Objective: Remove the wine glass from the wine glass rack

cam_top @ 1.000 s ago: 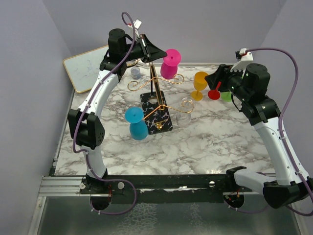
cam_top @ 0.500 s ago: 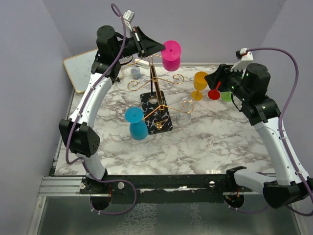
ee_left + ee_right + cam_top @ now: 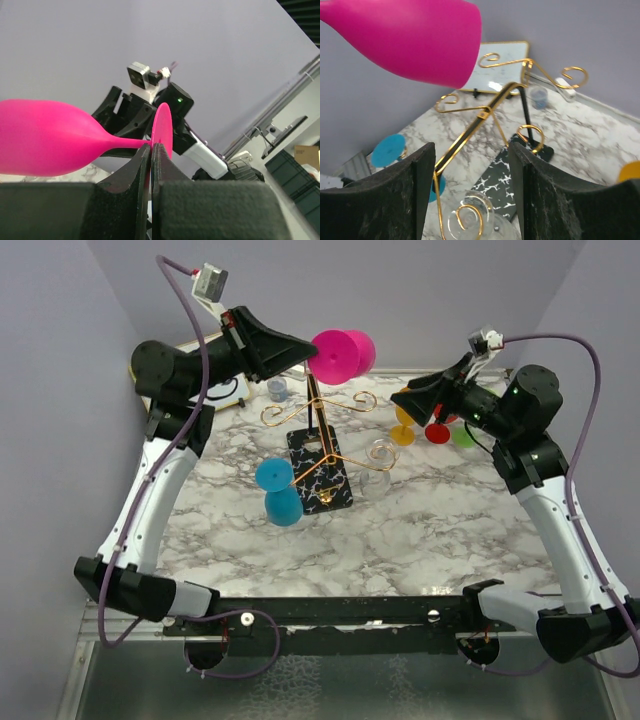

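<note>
One pink wine glass (image 3: 335,353) clamped by stem in left fingers (image 3: 127,187); right fingers (image 3: 380,200) spread.

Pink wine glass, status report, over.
Left hand shut on pink wine glass stem. Glass sideways above rack, off its arms. Right hand open, close to bowl.

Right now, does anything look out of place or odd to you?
Only the pink wine glass: it lies sideways in mid-air above the gold rack, its stem pinched in the left arm's shut jaws, instead of hanging like the blue glass. Nothing looks spilled or broken.
</note>
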